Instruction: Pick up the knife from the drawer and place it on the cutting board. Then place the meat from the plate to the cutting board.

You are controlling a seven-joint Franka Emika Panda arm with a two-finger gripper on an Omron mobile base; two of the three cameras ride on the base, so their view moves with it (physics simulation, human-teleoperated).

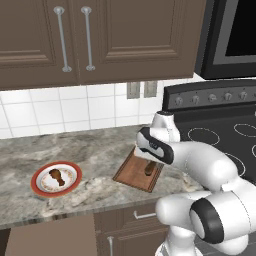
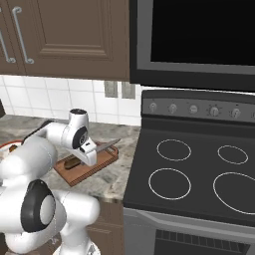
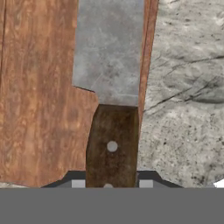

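Your gripper (image 3: 112, 186) is clamped on the knife (image 3: 111, 144) by its riveted handle, blade reaching ahead of the jaws over the cutting board (image 3: 39, 96).

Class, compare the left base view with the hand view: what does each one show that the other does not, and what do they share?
Left base view alone: the plate with the meat on it, upper cabinets, wall tiles and the stove. Hand view alone: the knife's grey blade and the rivet in its handle, seen close, with the gripper shut on the knife. Both: the cutting board, the knife's brown handle over it, and the speckled counter.
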